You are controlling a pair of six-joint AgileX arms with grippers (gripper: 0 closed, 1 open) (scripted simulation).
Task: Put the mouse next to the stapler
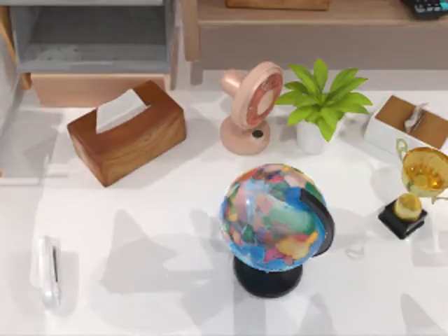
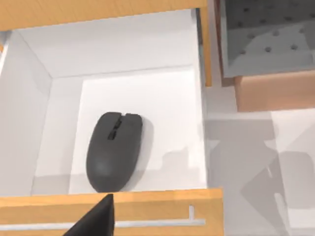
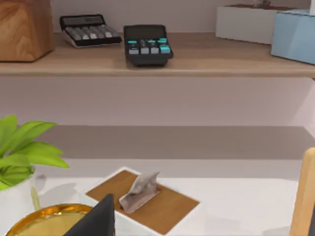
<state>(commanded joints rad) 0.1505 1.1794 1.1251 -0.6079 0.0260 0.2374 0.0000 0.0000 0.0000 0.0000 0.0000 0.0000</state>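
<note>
The stapler point(image 1: 49, 269), a slim white bar with a dark slit, lies on the white table near its front left edge. In the left wrist view the dark grey mouse point(image 2: 114, 150) lies flat inside an open drawer point(image 2: 123, 44) with white walls and a wooden front. A dark part of my left gripper point(image 2: 98, 219) shows over the drawer's wooden front, short of the mouse and not touching it. My right gripper point(image 3: 98, 219) shows as a dark tip above the golden trophy point(image 3: 44, 221), facing the back shelf.
A colourful globe point(image 1: 274, 217) stands mid-table. Behind it stand a wooden tissue box point(image 1: 127, 133), a pink fan point(image 1: 250, 105), a potted plant point(image 1: 318, 101), a white tissue box point(image 1: 409, 122) and the trophy point(image 1: 416, 182). A calculator point(image 3: 146, 44) sits on the shelf.
</note>
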